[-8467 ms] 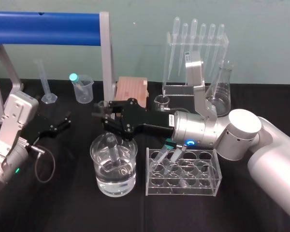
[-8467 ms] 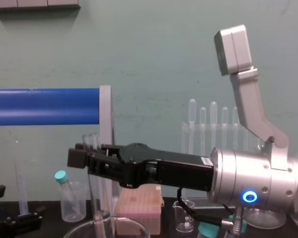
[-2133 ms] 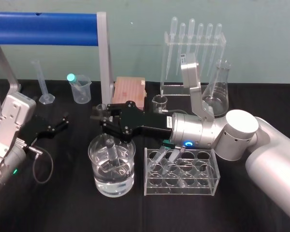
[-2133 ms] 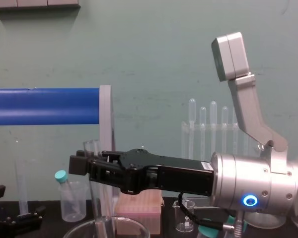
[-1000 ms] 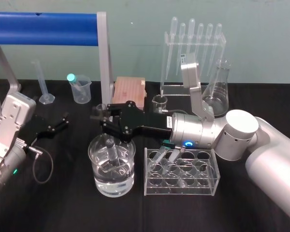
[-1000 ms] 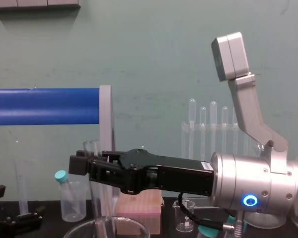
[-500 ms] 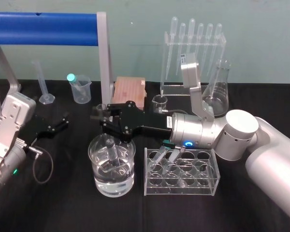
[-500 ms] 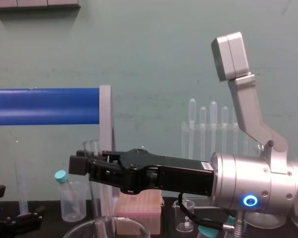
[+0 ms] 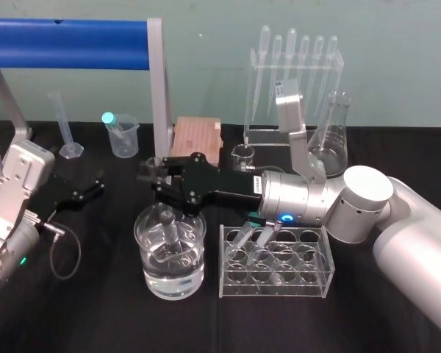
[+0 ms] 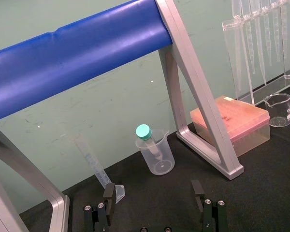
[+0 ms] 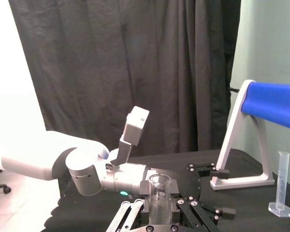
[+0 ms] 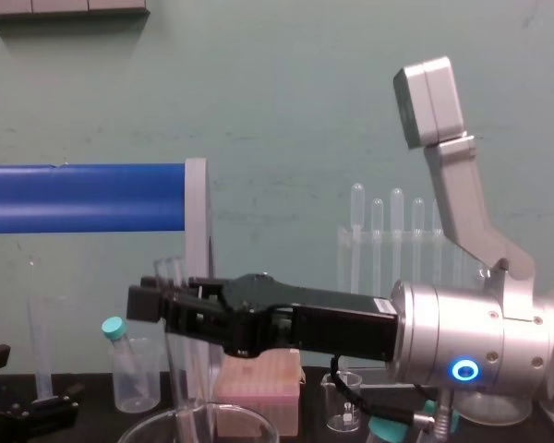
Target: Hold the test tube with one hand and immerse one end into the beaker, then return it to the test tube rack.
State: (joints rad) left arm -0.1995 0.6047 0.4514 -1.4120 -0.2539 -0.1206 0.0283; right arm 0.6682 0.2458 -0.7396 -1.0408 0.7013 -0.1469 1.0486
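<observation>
Gripping the test tube [image 9: 169,232] upright with the right end effector [image 9: 160,185], dipping its lower end into the beaker [image 9: 151,278], left end effector [image 9: 88,190] spread wide, idle.

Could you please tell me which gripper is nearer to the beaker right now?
The right. The right gripper is directly above the beaker, holding the test tube dipped into it; the left gripper is open, apart, off to the beaker's left.
</observation>
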